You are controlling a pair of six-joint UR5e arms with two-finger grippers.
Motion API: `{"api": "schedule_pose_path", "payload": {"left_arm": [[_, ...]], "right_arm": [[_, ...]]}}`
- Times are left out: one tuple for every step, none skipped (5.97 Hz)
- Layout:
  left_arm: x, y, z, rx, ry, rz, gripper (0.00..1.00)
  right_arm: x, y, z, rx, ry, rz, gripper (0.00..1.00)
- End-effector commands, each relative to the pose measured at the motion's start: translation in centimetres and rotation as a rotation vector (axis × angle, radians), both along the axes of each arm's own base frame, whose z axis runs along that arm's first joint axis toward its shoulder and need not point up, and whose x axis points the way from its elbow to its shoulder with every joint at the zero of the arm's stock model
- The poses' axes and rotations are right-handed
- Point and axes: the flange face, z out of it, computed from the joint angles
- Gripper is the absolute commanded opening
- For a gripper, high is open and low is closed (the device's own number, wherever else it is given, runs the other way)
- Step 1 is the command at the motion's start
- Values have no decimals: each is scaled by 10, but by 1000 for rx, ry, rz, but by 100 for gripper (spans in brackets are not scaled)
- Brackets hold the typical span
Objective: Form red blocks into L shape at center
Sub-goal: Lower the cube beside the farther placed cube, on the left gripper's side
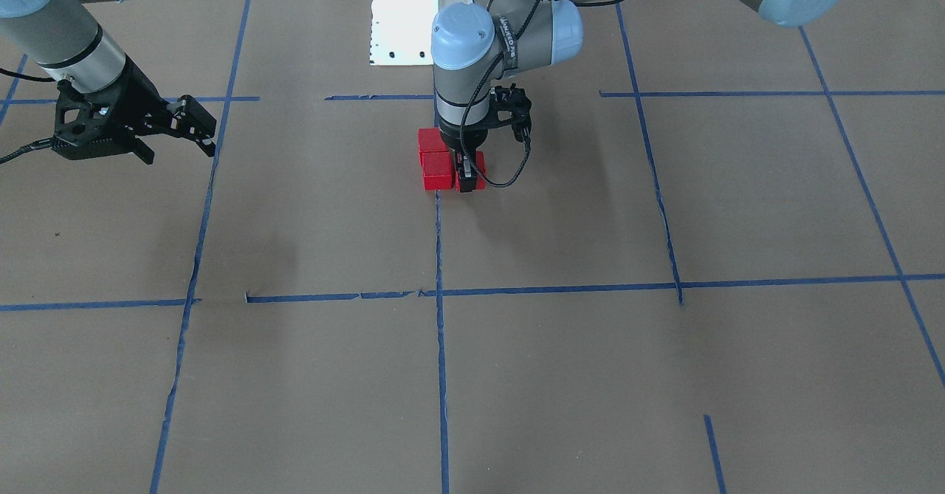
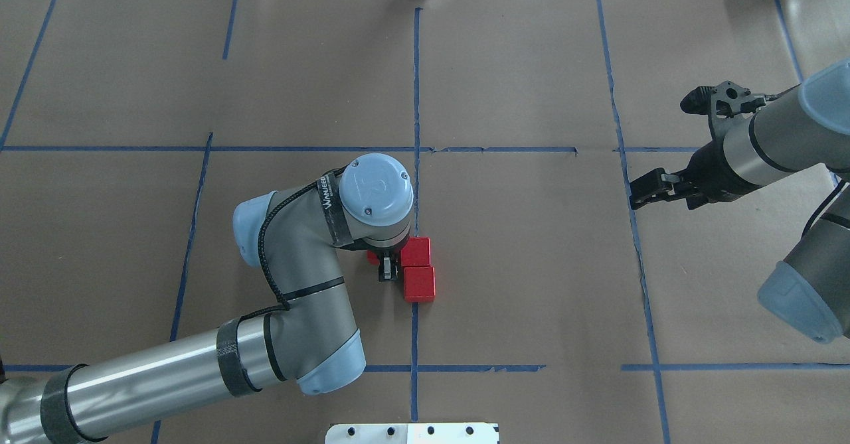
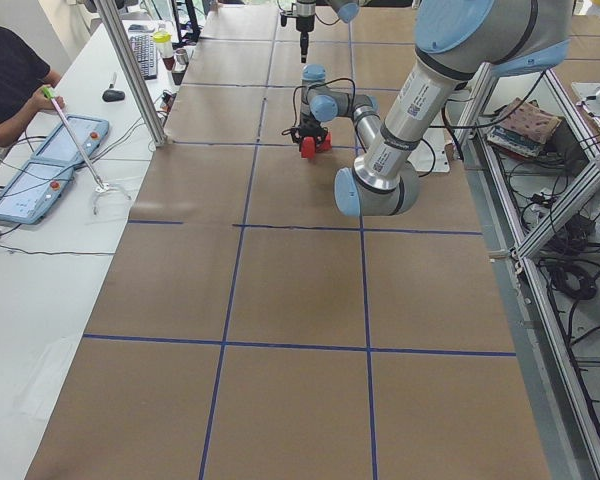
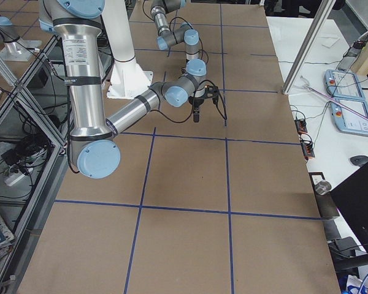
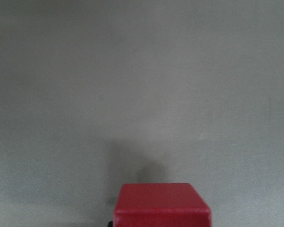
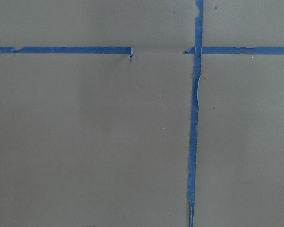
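1. Brown-paper table [image 1: 561,376], taped in blue. Your center [image 1: 438,210] sits on the middle tape line [image 1: 441,346], upper middle of the front view.
2. Red blocks [image 1: 437,170]: two touch in a column at the center. The third block [image 1: 480,170] sits flush beside the lower one, so the L looks formed.
3. Left gripper [image 1: 466,175]: clamped on the third block. By my judgement you have only release and retreat left.
4. Right gripper [image 1: 176,145]: fingers spread, empty, upper left, well apart from the blocks.

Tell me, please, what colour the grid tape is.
The tape is blue, clearest in the overhead view.
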Motion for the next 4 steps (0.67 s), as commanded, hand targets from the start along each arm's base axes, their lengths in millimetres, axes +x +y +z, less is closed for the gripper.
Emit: {"api": "schedule_pose_path", "payload": {"left_arm": [[1,1,1,0,1,2,3],[2,2,-1,2,4,3,4],[3,3,-2,3,5,7,4],[5,6,-1,4,3,13,4]], "right_arm": [[0,0,0,0,-2,0,100],[0,0,0,0,-1,-1,100],[0,0,0,0,-1,-1,100],[0,0,1,-2,1,-1,100]]}}
